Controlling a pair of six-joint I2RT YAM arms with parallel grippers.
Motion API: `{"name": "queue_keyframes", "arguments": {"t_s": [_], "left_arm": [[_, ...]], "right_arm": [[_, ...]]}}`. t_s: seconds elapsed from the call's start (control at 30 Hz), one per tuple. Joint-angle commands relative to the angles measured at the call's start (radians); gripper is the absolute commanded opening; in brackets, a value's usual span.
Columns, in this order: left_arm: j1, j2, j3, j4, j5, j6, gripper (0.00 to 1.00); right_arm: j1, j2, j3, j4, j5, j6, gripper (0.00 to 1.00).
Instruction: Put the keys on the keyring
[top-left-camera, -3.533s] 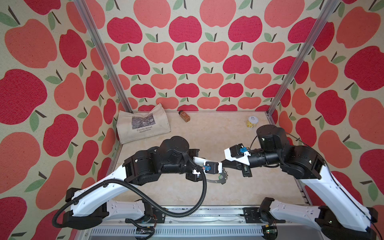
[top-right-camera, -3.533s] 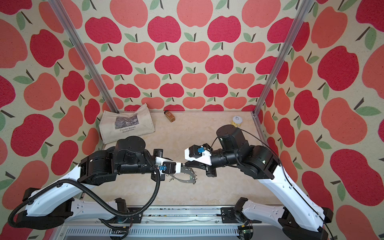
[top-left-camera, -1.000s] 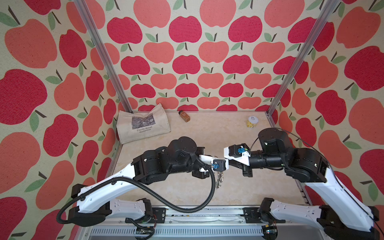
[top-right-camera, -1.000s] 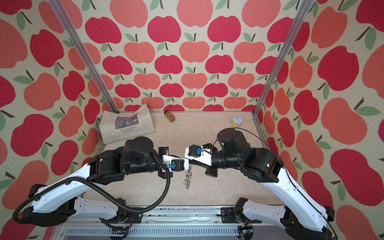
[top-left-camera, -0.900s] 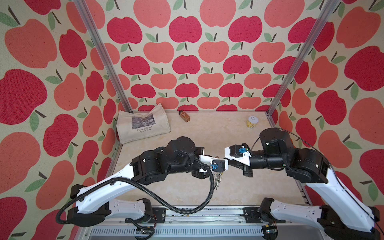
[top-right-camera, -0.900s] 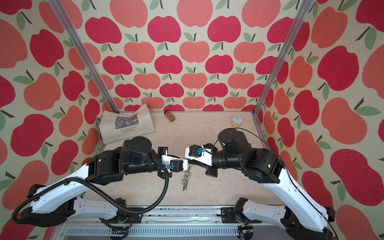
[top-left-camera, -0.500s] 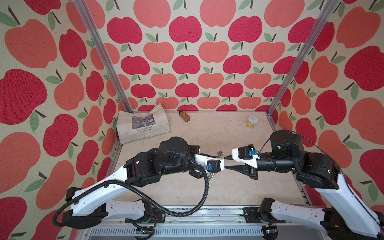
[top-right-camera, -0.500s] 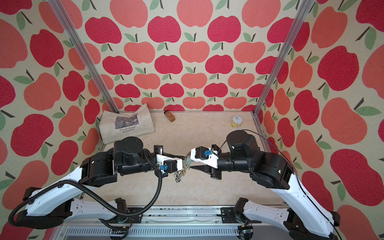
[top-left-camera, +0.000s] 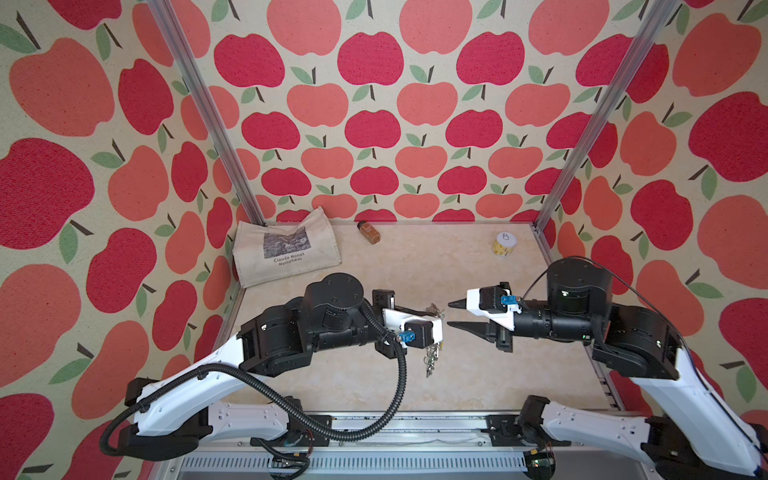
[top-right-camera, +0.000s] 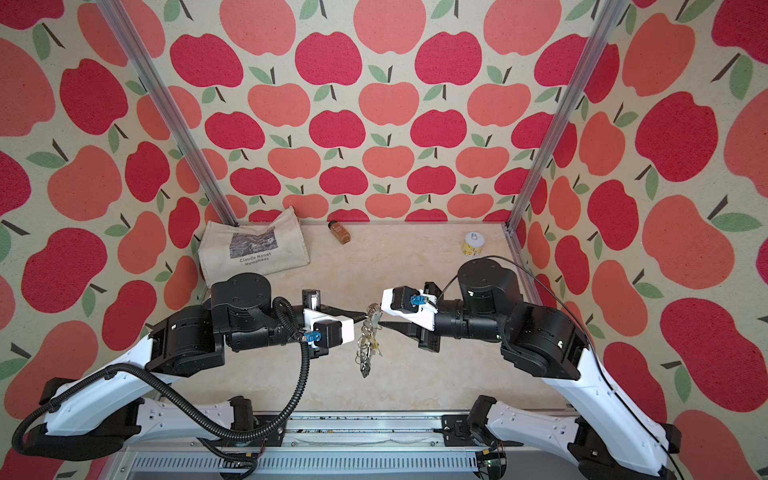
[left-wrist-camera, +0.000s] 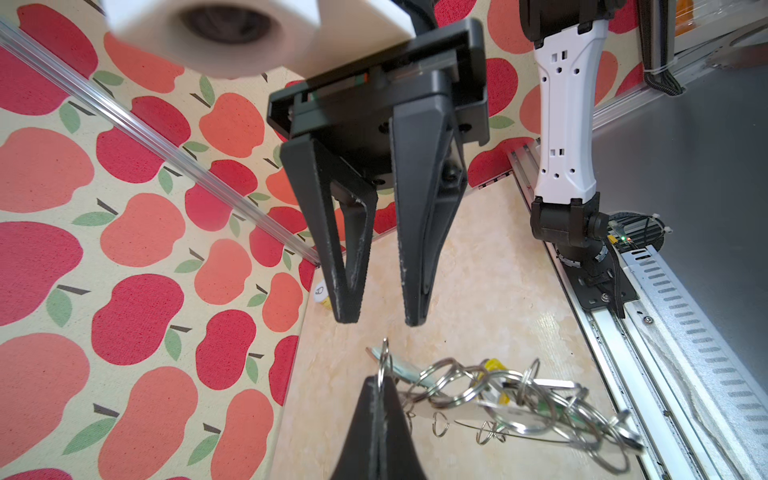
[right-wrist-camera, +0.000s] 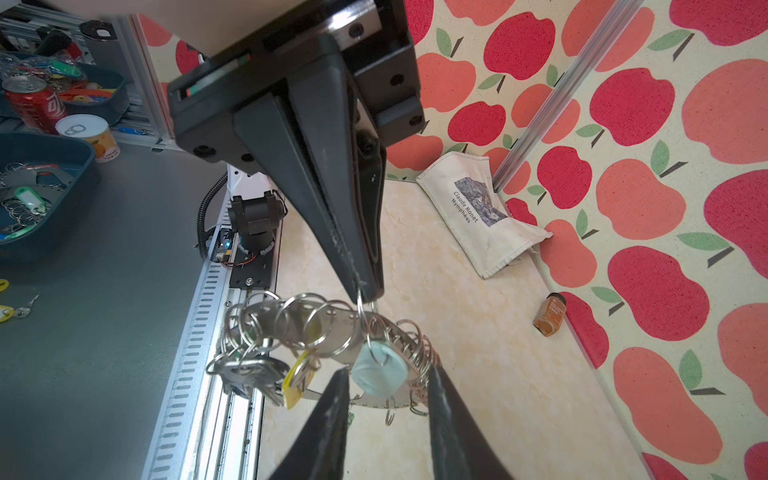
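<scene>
1. Grey flat oval metal keyring (right-wrist-camera: 332, 320), edged with silver split rings, hangs in mid-air over the beige marbled desk (top-left-camera: 478, 374). Your left end effector (right-wrist-camera: 368, 293) is clenched on one split ring, so the rest dangles free and reachable.
2. The keys (right-wrist-camera: 378, 370) show as a pale mint plastic tag hanging off that pinched ring. Looks threaded on to me.
3. Your right end effector (left-wrist-camera: 378, 322) is released and empty, tips just short of the tag, so I'd guess it's closing in to grip again.
</scene>
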Motion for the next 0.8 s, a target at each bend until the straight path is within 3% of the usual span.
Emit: {"name": "queue_keyframes", "arguments": {"t_s": [0.0,0.27,0.77], "left_arm": [[-0.002,-0.018,0.005,0.057,0.024,-0.025,0.0],[-0.005,-0.017,0.009,0.053,0.025,-0.024,0.0],[-0.016,-0.022,0.008,0.069,0.021,-0.016,0.0]], "right_arm": [[0.006,0.01,0.0,0.015,0.006,-0.009,0.33],[0.011,0.012,0.001,0.044,-0.044,-0.006,0.33],[0.033,0.034,-0.001,0.021,-0.047,-0.017,0.09]]}}
